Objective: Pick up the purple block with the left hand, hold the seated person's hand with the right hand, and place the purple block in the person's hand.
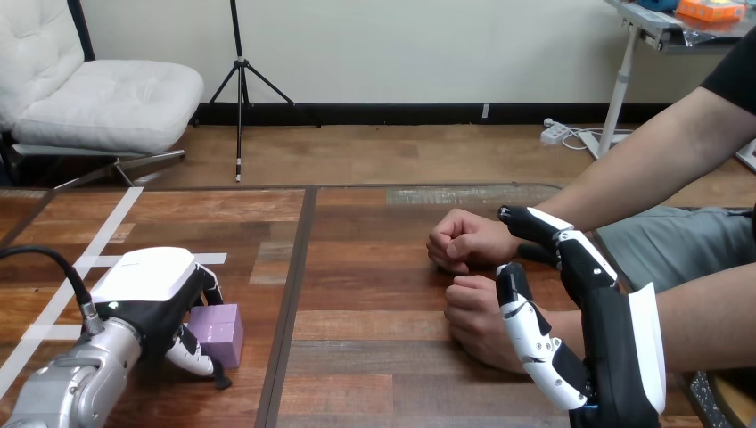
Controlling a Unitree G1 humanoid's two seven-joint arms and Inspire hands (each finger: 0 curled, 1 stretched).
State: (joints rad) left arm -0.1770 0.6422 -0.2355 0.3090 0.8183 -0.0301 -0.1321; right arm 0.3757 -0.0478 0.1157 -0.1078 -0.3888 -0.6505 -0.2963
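Note:
A purple block (pixel 218 330) rests on the wooden table (pixel 374 294) at the lower left. My left hand (pixel 147 290) sits over its left side, with fingers curled behind the block and the thumb (pixel 192 355) against its front. At the right, the person rests two closed fists on the table: the farther hand (pixel 464 239) and the nearer hand (pixel 472 316). My right hand (pixel 615 348) stands open over the nearer wrist. Its thumb (pixel 533 334) reaches across over the wrist and its fingers (pixel 557 236) reach past the far side, not curled round the wrist.
White tape strips (pixel 98 254) cross the table's left part. A dark seam (pixel 294 294) runs down the tabletop between the block and the person's hands. The person's forearms (pixel 651 160) come in from the right edge.

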